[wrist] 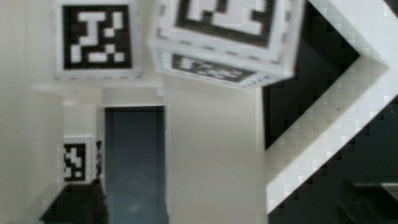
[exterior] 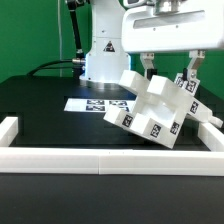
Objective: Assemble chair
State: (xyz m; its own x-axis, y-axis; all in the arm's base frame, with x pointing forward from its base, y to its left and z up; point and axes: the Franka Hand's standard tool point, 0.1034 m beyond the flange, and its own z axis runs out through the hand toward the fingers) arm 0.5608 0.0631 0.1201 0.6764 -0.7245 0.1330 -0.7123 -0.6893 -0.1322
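Note:
The chair [exterior: 150, 112] is a tilted cluster of joined white blocky parts with black-and-white tags. It rests on the black table at the exterior view's right, leaning toward the border wall. My gripper [exterior: 170, 72] reaches down among its upper parts. The two fingers [exterior: 148, 66] are spread wide and grip nothing. In the wrist view the chair parts [wrist: 196, 130] fill the picture at close range, with tags [wrist: 98, 40] on their faces. My own fingertips are not clearly made out there.
The marker board [exterior: 98, 104] lies flat on the table at the foot of the robot base [exterior: 100, 60]. A low white border wall [exterior: 100, 160] runs along the front and both sides, and the chair is close to its right-hand stretch [exterior: 212, 130].

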